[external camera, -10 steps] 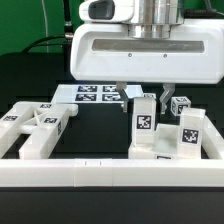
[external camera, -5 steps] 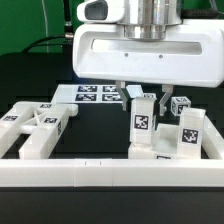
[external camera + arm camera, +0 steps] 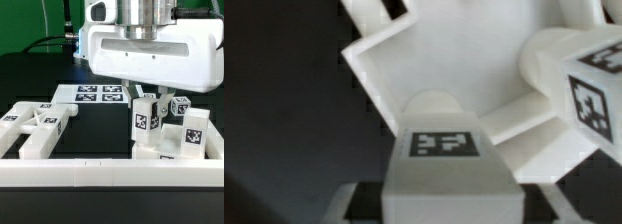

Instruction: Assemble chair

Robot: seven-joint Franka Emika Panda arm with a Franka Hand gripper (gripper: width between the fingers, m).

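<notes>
Gripping the top of an upright chair leg (image 3: 147, 125), the jaws are closed on it, one finger on either side. The robot arm (image 3: 150, 45) hangs directly above the leg, and its broad white body fills the top of the exterior view. The leg tilts slightly and shows a square black-and-white tag on the face towards the camera. Whether its foot touches anything below cannot be told.

A second tagged chair block (image 3: 193, 132) stands just beside the leg, on the exterior view's right. A smaller tagged piece (image 3: 180, 104) sits behind the leg on that same side. Well apart from the leg, on the exterior view's left, a flat chair frame (image 3: 35, 125) lies on the black table (image 3: 95, 125). The marker board (image 3: 100, 93) lies behind the leg, towards the exterior view's left. A long white rail (image 3: 110, 172) runs across in front of the leg.

The wrist view looks down the leg (image 3: 446, 165), whose tag sits close to the lens and whose rounded end is at the far end. A wide white chair part (image 3: 455, 50) lies beyond it, and another tagged block (image 3: 589, 85) stands near the leg.
</notes>
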